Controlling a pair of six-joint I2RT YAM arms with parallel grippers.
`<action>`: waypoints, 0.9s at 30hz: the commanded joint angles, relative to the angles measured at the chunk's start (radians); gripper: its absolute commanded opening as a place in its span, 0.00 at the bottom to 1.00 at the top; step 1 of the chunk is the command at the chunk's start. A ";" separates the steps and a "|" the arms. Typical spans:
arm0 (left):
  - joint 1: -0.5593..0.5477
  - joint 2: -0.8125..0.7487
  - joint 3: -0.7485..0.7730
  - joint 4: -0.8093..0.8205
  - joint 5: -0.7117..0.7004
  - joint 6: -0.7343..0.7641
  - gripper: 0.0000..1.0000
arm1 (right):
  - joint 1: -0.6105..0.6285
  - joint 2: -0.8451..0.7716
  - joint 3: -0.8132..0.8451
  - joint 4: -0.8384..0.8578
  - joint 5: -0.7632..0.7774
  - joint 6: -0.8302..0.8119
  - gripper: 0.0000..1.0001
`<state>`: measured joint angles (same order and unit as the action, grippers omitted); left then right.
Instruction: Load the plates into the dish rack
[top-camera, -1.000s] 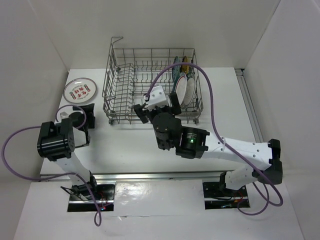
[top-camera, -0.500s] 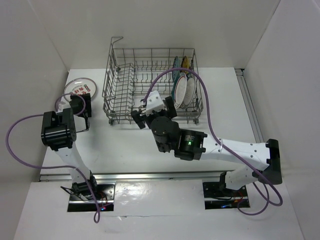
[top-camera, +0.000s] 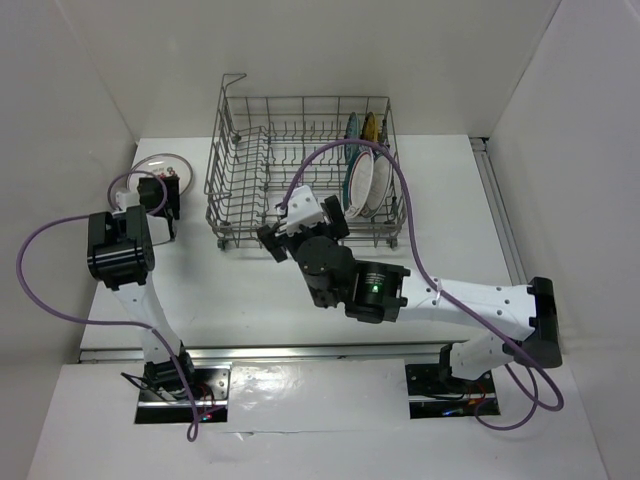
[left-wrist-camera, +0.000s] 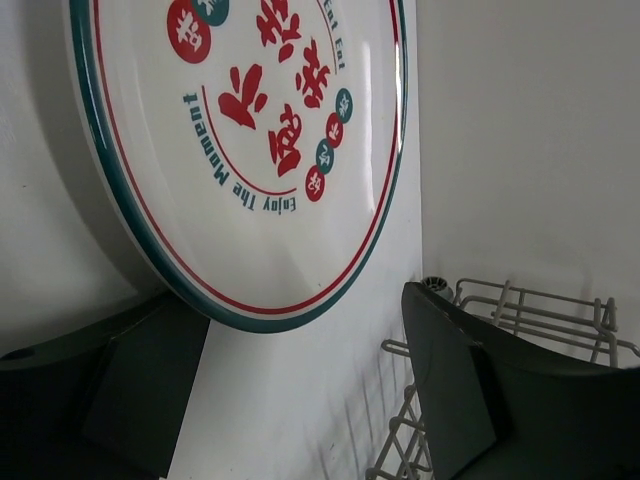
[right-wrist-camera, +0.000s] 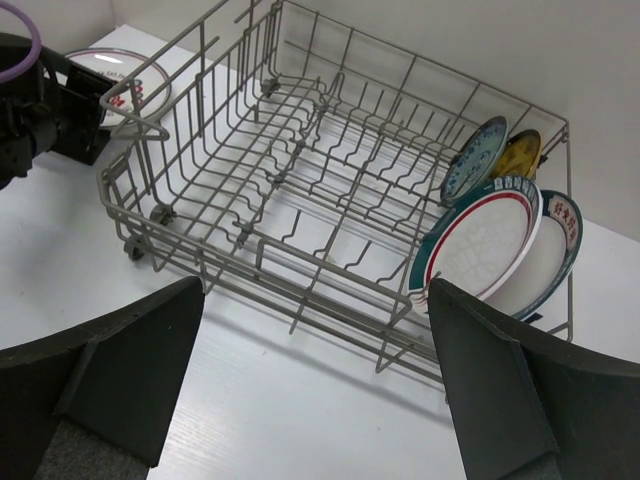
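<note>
The dish rack (top-camera: 300, 99) stands at the back of the table. Four plates stand upright at its right end: teal-blue patterned (right-wrist-camera: 475, 160), yellow (right-wrist-camera: 522, 152), white with a teal rim (right-wrist-camera: 480, 245), and white with a dark blue lettered rim (right-wrist-camera: 558, 235). The white plate with red marks (left-wrist-camera: 240, 150) lies on the table left of the rack, and it also shows in the top view (top-camera: 150, 166). My left gripper (top-camera: 160, 190) is open at its near edge, and the rim lies over the left finger (left-wrist-camera: 130, 390). My right gripper (top-camera: 302, 228) is open and empty before the rack's front rail.
White walls close in on the left, back and right. The rack's left corner (left-wrist-camera: 520, 310) is close beside my left gripper's right finger (left-wrist-camera: 470, 390). The rack's left and middle rows (right-wrist-camera: 300, 150) hold nothing. A purple cable (top-camera: 390, 170) arcs over the rack's right part.
My left gripper has moved away from me to the red-marked plate and now covers its near edge. My right gripper has shifted a little left along the rack's front.
</note>
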<state>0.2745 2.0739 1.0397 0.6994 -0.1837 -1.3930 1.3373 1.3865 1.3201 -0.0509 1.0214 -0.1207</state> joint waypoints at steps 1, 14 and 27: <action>0.008 0.029 0.020 -0.093 -0.042 0.009 0.90 | 0.008 0.014 0.025 0.034 -0.003 -0.002 1.00; 0.008 0.018 0.022 -0.206 -0.042 -0.066 0.57 | 0.026 0.013 0.025 0.037 0.019 -0.002 1.00; 0.008 0.094 0.079 -0.276 -0.009 -0.120 0.31 | 0.026 -0.007 -0.004 0.055 0.009 -0.013 1.00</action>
<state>0.2787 2.1208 1.1179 0.5369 -0.1818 -1.5047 1.3556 1.4136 1.3193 -0.0463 1.0168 -0.1257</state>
